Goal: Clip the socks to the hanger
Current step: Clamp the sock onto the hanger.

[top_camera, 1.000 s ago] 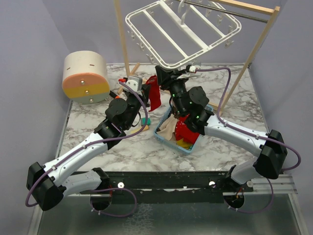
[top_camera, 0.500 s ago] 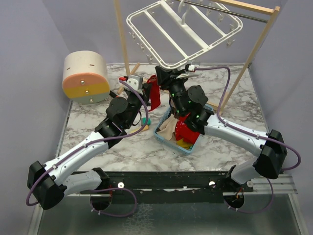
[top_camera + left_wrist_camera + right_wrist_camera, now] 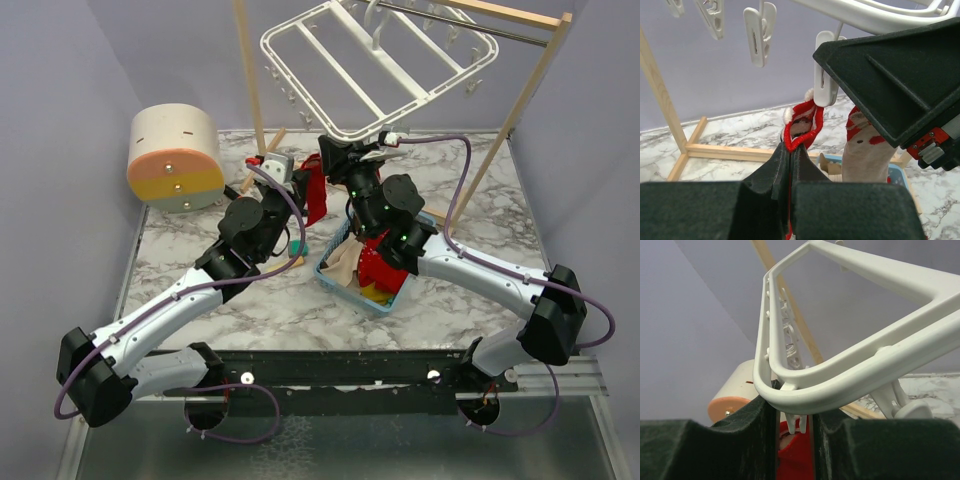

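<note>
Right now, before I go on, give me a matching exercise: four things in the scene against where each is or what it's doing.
1. left end effector
2. right end effector
3. basket
4. hanger

A. on the table, socks inside
B. shut on a red sock
C. tilted, above the table
D. closed on a white clip

Pairs: 1-B, 2-D, 3-A, 4-C

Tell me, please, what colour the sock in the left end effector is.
The sock is bright red with whitish trim, clearest in the left wrist view.
</note>
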